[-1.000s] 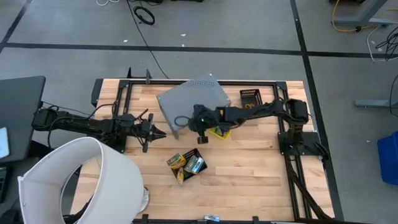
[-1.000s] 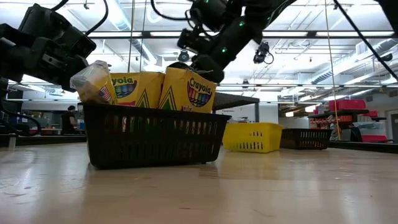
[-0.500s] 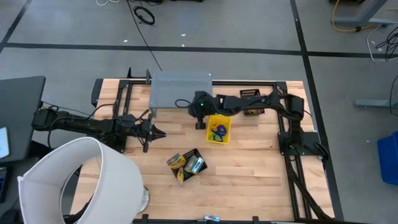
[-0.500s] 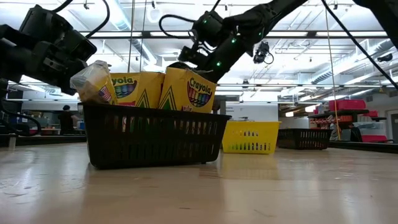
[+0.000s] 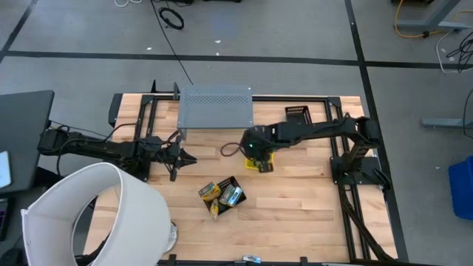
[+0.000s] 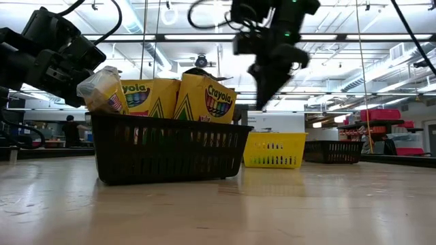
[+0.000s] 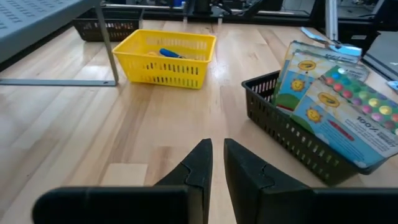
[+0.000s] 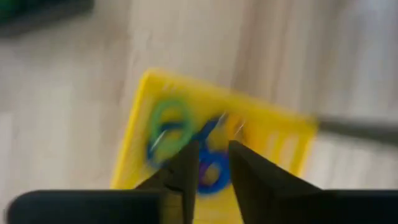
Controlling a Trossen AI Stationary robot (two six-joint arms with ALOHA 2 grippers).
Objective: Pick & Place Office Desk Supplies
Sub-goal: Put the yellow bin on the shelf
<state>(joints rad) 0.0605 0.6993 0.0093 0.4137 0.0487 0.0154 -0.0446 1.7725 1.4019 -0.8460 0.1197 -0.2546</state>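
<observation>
Yellow-and-green crayon boxes [image 5: 222, 195] [image 6: 204, 99] stand on end in a black basket [image 6: 170, 153] near the table's middle. A small yellow basket [image 5: 264, 163] [image 8: 132, 134] holds scissors with green [image 8: 168, 121] and blue handles. My right gripper [image 5: 255, 150] [image 8: 213, 152] hangs open above that basket, pointing steeply down, nothing between its fingers. My left gripper [image 5: 186, 157] [image 7: 217, 155] waits at the left, level, its fingers shut to a thin slit and holding nothing.
A grey perforated shelf [image 5: 216, 107] stands on thin legs along the far edge. A small black basket [image 5: 297, 114] sits at the far right. A big white cylinder [image 5: 96, 214] covers the near left corner. Bare wood lies at the near right.
The grey shelf has swung from a slant to lie square along the far edge. My right gripper has then come away from it toward the table's near right, risen a little and tipped downward, and now hangs over the yellow basket.
</observation>
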